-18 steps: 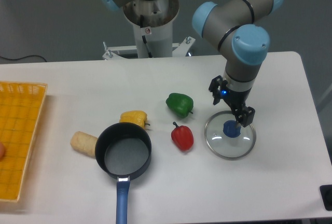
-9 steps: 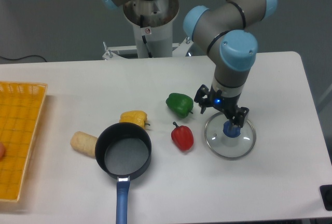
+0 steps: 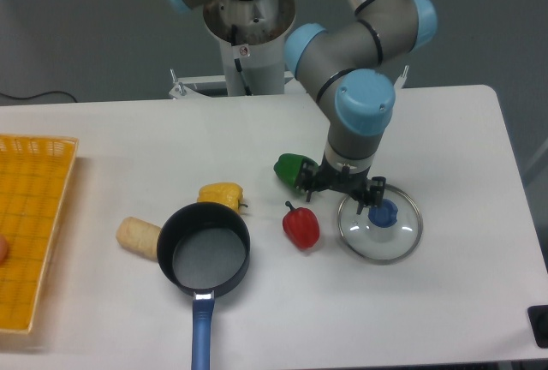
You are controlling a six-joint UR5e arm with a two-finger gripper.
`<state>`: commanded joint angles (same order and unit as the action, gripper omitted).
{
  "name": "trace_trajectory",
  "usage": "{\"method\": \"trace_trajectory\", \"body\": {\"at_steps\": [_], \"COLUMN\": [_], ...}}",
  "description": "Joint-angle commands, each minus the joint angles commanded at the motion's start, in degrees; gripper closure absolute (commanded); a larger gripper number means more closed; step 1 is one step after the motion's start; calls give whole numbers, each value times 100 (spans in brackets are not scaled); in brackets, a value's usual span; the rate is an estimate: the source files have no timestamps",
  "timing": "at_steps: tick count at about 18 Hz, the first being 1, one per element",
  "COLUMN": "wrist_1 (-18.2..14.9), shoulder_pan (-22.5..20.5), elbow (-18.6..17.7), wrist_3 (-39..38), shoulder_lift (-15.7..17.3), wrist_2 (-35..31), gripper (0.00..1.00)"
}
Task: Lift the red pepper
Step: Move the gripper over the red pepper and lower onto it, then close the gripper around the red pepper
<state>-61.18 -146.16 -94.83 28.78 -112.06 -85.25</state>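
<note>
The red pepper (image 3: 300, 226) lies on the white table (image 3: 103, 139), just right of the pot and below the green pepper (image 3: 292, 170). My gripper (image 3: 345, 192) hangs open a little above the table, up and to the right of the red pepper, between the green pepper and the glass lid (image 3: 379, 225). Nothing is between its fingers. The arm partly covers the green pepper's right side.
A yellow pepper (image 3: 221, 194) sits left of the red one, by the rim of a black pot (image 3: 203, 248) with a blue handle. A pale potato (image 3: 139, 237) lies further left. An orange basket (image 3: 30, 224) stands at the left edge.
The gripper has moved left, away from over the glass lid's blue knob toward the red and green peppers, and has turned about its axis. The objects have not moved.
</note>
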Motion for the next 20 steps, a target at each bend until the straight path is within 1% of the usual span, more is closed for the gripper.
{"method": "trace_trajectory", "body": {"at_steps": [1,2,4,6,10,16,20], "wrist_1": [88,124,316,370,396,510,528], "shoulder_pan": [148,193,237,342,422,448,510], "elbow": [0,0,0,0,-26,-281,-308], "wrist_3": [-587,-749,-1031,-1207,-1366,-1375,-1384], "shoulder_lift": [-140,-193,-299,-413,-466,-449,-501], "wrist_2": [-17,-18,-44,-96,-149,-193,-501], "gripper": [0,0,0,0,0,0,0]}}
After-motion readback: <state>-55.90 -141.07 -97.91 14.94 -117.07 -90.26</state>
